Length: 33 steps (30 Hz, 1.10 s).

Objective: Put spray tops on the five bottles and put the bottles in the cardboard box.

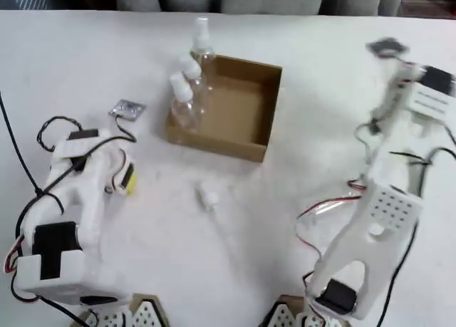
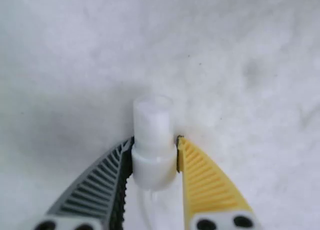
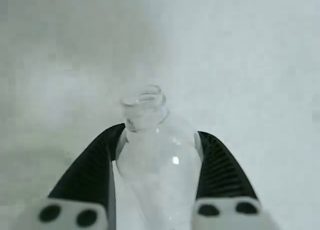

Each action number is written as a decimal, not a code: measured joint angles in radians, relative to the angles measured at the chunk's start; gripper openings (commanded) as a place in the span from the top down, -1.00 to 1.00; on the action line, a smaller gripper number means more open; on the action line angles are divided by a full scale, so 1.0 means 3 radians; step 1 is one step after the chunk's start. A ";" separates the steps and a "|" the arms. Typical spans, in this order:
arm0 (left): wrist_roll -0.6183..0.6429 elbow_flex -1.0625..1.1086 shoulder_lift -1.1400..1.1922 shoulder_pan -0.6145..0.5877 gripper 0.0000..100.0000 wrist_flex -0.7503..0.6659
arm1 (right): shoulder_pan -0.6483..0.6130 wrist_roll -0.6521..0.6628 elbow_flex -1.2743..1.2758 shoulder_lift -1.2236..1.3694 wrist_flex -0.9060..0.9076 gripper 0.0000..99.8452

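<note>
1. The left arm (image 1: 71, 199) lies at the near left of the bench (image 1: 299, 42). Its left hand (image 2: 155, 140) is clenched on a white spray top (image 2: 151, 122), with the grey finger and the yellow finger pressing the collar from either side.
2. The small shiny square (image 1: 127, 110) just beyond that arm is its own wrist camera board, wired to it.
3. Three capped bottles (image 1: 191, 74), clear with white spray heads, stand in a row along the left wall of the cardboard box (image 1: 242, 145). I cannot tell whether they stand inside that wall or just outside it.
4. The box sits open-topped at the middle of the bench, towards the far side.
5. A small white part (image 1: 208, 197) lies on the bench on the near side of the box, apart from it.
6. The right arm (image 1: 374, 213) stands at the near right. Its right hand (image 3: 161, 132) is grasping a clear open-necked bottle (image 3: 155, 165) around the shoulder.
7. At the far right a white unit (image 1: 427, 92) carries a label, and its print is too blurred to read.
</note>
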 measured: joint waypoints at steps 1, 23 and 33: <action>0.0000 0.0000 0.0000 0.0000 0.96 0.0000 | 0.0113 -0.0128 0.0000 0.0000 0.0010 0.97; 0.0000 0.0000 0.0000 0.0000 0.96 0.0000 | 0.1314 0.0179 0.0690 -0.0015 0.0020 0.97; 0.0000 0.0000 0.0000 0.0000 0.96 0.0000 | 0.1657 0.0302 0.0701 -0.0066 -0.0046 0.97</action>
